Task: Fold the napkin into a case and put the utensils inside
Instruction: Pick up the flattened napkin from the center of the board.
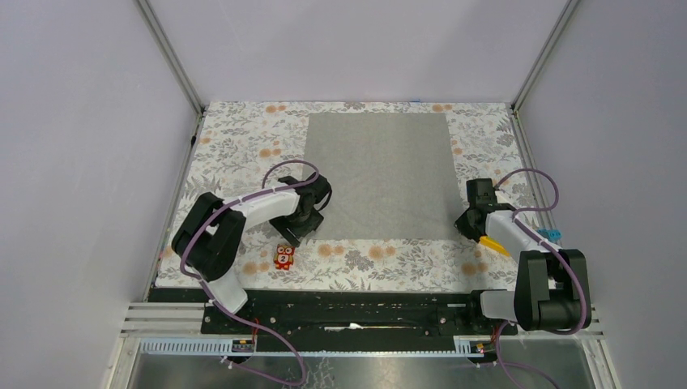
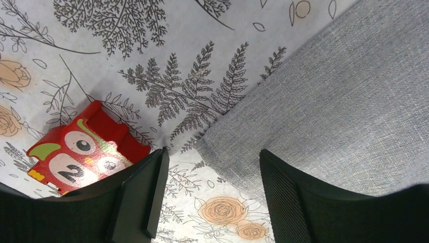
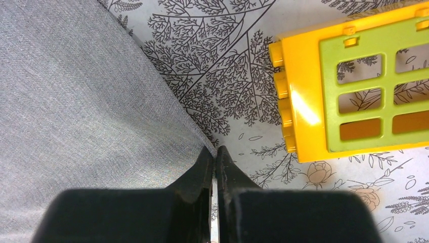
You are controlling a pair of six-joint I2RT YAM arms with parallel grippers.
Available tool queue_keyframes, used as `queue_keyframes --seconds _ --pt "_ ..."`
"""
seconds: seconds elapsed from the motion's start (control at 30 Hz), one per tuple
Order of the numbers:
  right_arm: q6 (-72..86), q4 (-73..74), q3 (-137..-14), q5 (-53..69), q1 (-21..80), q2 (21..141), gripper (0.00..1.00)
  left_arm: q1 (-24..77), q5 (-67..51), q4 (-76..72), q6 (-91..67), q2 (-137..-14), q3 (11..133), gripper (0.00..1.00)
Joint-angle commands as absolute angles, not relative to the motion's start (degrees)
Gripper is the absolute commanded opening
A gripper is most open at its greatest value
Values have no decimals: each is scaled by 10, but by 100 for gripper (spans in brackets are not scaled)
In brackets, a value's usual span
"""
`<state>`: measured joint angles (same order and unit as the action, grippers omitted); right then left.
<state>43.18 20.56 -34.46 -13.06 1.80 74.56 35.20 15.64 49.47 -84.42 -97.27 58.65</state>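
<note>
The plain grey napkin lies spread flat on the floral table cover. My left gripper hovers low over its near-left corner. In the left wrist view that gripper is open: one finger over the napkin, the other over the cover, the corner between them. My right gripper is at the near-right corner. In the right wrist view it is shut, with the napkin's hemmed edge pinched at its tips. The utensils are out of view, and no case shows.
A small red owl toy stands just left of my left gripper. A yellow block with a green window lies right of my right gripper. A small blue piece sits by the right arm.
</note>
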Motion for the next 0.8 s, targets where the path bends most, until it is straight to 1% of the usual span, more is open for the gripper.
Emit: queue_keyframes --seconds 0.0,0.23,0.27,0.3,0.33,0.4,0.5,0.6,0.67,0.7,0.73,0.77 --pt "434 203 -343 -164 19 743 0 352 161 511 -860 -973 592 69" --pt "434 202 -342 -163 18 743 0 342 148 476 -854 -1003 579 59" --pt "433 202 -341 -162 19 742 0 341 144 470 -854 -1004 576 57" --pt "433 202 -340 -162 18 741 0 338 142 466 -855 -1005 572 51" --pt "433 202 -340 -162 18 740 0 337 143 462 -856 -1003 568 47" --pt "432 201 -339 -161 18 737 0 334 150 455 -859 -995 562 45" --pt "427 189 -329 -153 19 728 0 332 174 450 -856 -977 555 35" --pt "414 167 -318 -131 19 716 0 329 186 430 -846 -948 541 19" --pt "405 160 -313 -120 19 703 0 324 190 415 -836 -921 531 12" --pt "402 159 -312 -114 19 695 0 322 192 412 -829 -905 529 4" --pt "398 159 -311 -109 19 685 0 321 197 412 -821 -888 529 0" --pt "392 158 -311 -100 18 673 0 320 202 411 -812 -872 530 0"
